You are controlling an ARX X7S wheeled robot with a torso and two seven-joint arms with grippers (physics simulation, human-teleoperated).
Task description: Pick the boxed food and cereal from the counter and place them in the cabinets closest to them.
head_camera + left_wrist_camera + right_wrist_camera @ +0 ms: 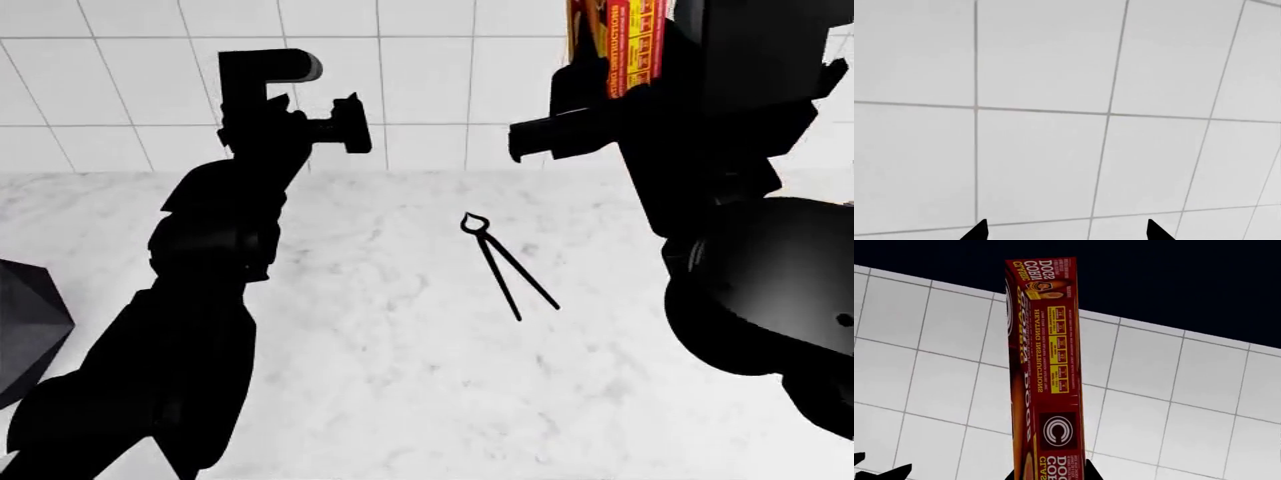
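Counter [400,400] of white marble spans the head view, with the left gripper [1066,231] raised above it at the tiled wall [1054,75], fingertips spread and empty. Black pincers [501,262] lie mid-counter. Right gripper [607,125] is lifted high, clamped on the boxed food [1047,380], edge-on against the tiles.

Both arms are raised up in front of the torso. Left tool [350,125] points at the wall, fingertips [979,230] spread apart and empty. Right tool [627,85], lifted higher, is clamped on the red box [1047,380].
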